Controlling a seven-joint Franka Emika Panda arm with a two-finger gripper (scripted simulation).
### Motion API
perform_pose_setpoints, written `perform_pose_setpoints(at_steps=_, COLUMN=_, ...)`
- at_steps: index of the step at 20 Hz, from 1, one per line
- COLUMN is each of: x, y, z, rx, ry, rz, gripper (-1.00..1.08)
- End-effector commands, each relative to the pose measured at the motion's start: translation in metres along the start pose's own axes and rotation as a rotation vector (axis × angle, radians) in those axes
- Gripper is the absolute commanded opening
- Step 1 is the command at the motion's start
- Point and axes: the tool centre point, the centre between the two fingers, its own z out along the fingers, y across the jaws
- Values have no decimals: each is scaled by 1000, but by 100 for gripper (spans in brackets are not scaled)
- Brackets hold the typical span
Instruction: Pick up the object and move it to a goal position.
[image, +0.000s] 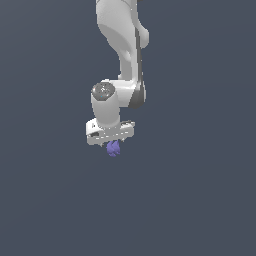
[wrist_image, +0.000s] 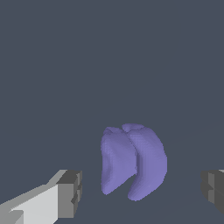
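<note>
We are finding the gripper (wrist_image: 140, 192) spread open, its fingers (wrist_image: 70, 192) flanking the object (wrist_image: 133, 162) without touching it. The object is sitting directly beneath the gripper. We are judging it light, rigid, lobed; its flatter flanks are offering the safest hold.

I see the small purple-blue lump (image: 114, 148) (wrist_image: 132, 164) of two rounded, tapering lobes joined at one end. It sits directly under my white claw (image: 113, 145), between its fingers, touching neither.
</note>
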Motion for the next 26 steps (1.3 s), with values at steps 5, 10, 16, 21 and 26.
perform_pose_setpoints(at_steps=5, x=-1, y=1, z=3, rx=0, ry=0, rz=-5, gripper=100)
perform_pose_setpoints(at_steps=10, x=-1, y=1, z=19, rx=0, ry=0, rz=-7, gripper=100)
perform_pose_setpoints(at_steps=16, x=-2, y=1, z=46, rx=0, ry=1, rz=-9, gripper=100)
perform_pose_setpoints(at_steps=21, x=-1, y=1, z=53, rx=0, ry=1, rz=-9, gripper=100)
perform_pose_setpoints(at_steps=26, x=-1, y=1, z=53, rx=0, ry=1, rz=-9, gripper=-100)
